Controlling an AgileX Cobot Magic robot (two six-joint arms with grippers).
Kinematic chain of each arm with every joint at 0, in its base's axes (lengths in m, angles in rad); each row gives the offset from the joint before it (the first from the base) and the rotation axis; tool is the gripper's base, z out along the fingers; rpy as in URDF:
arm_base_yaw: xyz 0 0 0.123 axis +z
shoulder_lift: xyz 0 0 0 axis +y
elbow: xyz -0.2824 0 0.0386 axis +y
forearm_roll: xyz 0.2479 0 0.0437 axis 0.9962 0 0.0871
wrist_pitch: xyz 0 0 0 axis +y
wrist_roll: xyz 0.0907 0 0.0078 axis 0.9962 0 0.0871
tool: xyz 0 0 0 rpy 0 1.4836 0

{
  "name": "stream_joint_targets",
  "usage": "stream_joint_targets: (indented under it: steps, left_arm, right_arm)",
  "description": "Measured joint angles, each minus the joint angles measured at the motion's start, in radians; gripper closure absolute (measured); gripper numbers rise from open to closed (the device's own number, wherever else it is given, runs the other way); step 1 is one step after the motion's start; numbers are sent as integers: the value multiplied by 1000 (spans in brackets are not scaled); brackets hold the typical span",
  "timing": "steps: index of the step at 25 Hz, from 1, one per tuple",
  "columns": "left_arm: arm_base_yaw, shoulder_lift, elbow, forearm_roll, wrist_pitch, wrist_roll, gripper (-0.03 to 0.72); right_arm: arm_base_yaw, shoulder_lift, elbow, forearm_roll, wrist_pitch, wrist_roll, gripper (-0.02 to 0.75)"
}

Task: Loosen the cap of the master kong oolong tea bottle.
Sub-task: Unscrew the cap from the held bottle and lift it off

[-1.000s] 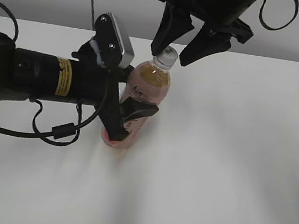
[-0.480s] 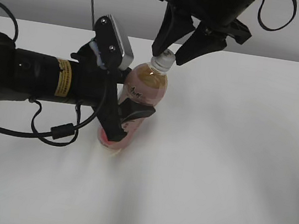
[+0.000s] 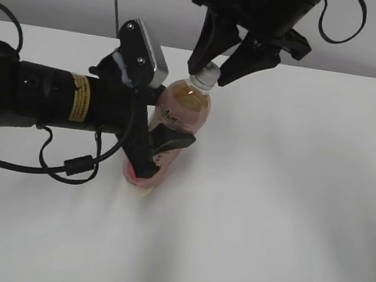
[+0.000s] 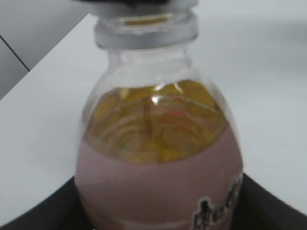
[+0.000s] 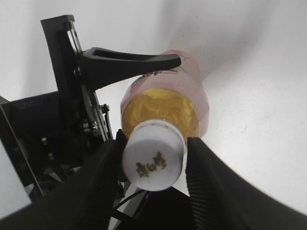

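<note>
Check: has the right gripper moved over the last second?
Yes. The right gripper shifted left, against the table's back edge, and closed in: its fingers now flank the cap of the bottle.

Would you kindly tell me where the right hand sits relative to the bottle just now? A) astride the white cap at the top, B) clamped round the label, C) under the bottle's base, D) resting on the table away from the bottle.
A: the right hand has a finger on each side of the cap of the bottle, while the left hand holds the labelled body.
</note>
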Motion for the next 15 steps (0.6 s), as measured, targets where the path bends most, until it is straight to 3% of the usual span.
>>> stream_joint_targets:
  steps: [7, 15]
  left_arm:
    - [0, 0, 0, 0, 0, 0, 255]
    - [0, 0, 0, 0, 0, 0, 255]
  right_arm:
    - [0, 1, 0, 0, 1, -10, 457]
    - [0, 1, 0, 0, 1, -98, 457]
